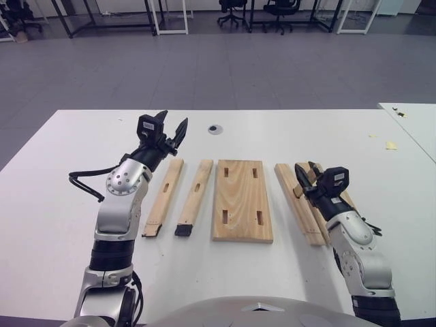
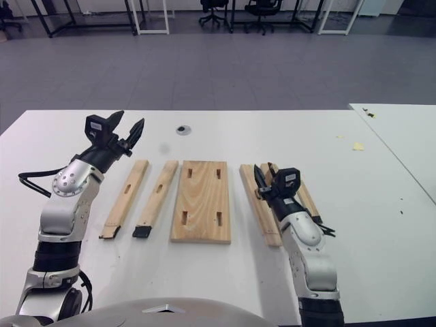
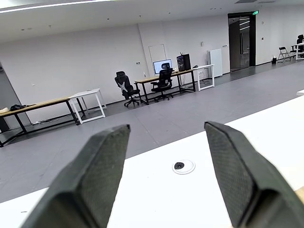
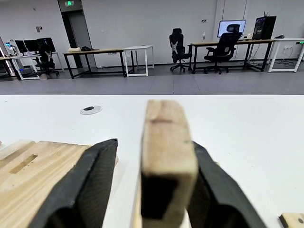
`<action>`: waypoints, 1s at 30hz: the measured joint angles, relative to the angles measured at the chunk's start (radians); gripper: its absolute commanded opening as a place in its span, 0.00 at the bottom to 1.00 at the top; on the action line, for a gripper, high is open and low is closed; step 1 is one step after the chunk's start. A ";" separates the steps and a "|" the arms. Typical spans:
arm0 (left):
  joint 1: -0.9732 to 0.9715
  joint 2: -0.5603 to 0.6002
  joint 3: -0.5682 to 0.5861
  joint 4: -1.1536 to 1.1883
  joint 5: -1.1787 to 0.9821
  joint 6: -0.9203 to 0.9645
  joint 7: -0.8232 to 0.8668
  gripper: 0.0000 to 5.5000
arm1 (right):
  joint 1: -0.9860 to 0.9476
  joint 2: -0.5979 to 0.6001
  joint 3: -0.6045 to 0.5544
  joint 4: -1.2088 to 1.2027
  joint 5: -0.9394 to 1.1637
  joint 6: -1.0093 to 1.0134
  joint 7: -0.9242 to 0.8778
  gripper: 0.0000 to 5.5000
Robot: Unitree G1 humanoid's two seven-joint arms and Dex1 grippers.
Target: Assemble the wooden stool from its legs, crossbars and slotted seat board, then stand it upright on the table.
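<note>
The slotted seat board point(image 1: 242, 199) lies flat in the middle of the white table point(image 1: 61, 177). Two slotted wooden pieces lie to its left point(image 1: 165, 194) point(image 1: 195, 194), the one next to the board with a dark near end. More wooden pieces point(image 1: 298, 204) are piled to its right. My left gripper point(image 1: 170, 129) hangs open above the table, just beyond the far end of the leftmost piece, with nothing between its fingers point(image 3: 95, 180). My right gripper point(image 1: 306, 174) sits low over the right pile. It stands open astride one wooden piece point(image 4: 166, 142); one finger touches it and a gap shows at the other.
A round cable grommet point(image 1: 215, 129) is set in the table behind the seat board. A second white table point(image 1: 412, 122) stands at the right. Grey floor, desks and office chairs lie beyond the far edge.
</note>
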 measured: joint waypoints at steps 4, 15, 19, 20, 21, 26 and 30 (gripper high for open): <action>0.000 -0.004 -0.001 0.000 0.000 -0.007 0.002 0.52 | -0.019 -0.063 -0.009 -0.060 0.035 0.275 -0.017 0.60; 0.001 -0.011 -0.014 0.000 0.023 -0.014 0.010 0.52 | -0.004 -0.124 0.032 -0.125 0.023 0.645 -0.028 0.65; 0.001 -0.011 -0.016 0.001 0.031 -0.015 0.010 0.52 | -0.006 -0.143 0.047 -0.129 0.001 0.658 -0.022 0.49; 0.001 -0.011 -0.016 0.001 0.032 -0.015 0.010 0.52 | -0.006 -0.148 0.052 -0.131 -0.006 0.658 -0.021 0.45; 0.001 -0.011 -0.016 0.001 0.033 -0.015 0.009 0.52 | -0.006 -0.152 0.057 -0.132 -0.011 0.656 -0.018 0.43; -0.002 -0.035 -0.011 0.008 -0.001 0.002 0.009 0.52 | -0.008 -0.152 0.066 -0.117 -0.038 0.605 -0.018 0.38; -0.047 -0.188 0.076 0.017 -0.358 0.223 0.001 0.52 | -0.115 -0.154 0.028 -0.124 -0.031 0.502 0.027 0.38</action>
